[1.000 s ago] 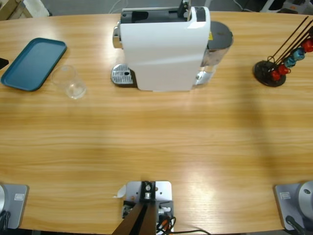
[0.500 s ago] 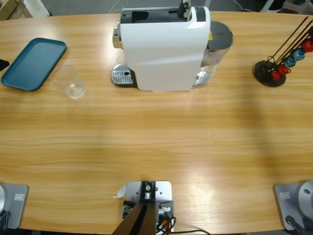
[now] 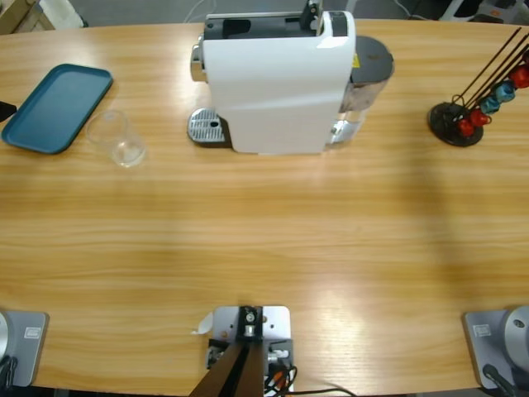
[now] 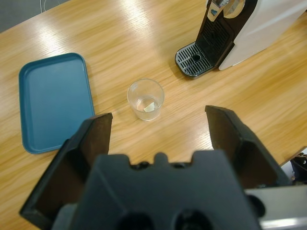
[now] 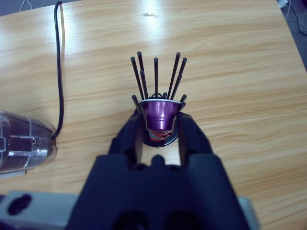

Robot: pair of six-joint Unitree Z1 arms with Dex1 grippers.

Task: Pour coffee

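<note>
Nothing is moving since before: left gripper (image 4: 158, 129) is hovering spread above the glass (image 4: 145, 99); right gripper (image 5: 162, 125) is clamping a purple capsule (image 5: 160, 114) (over the rack (image 5: 158, 79)).

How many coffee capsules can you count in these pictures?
6 at least: one purple capsule held in the right hand, and three red capsules and two blue capsules on the rack. Others may be hidden.

Teal tray (image 3: 56, 107) on the table (image 3: 264, 240), beside glass.
</note>
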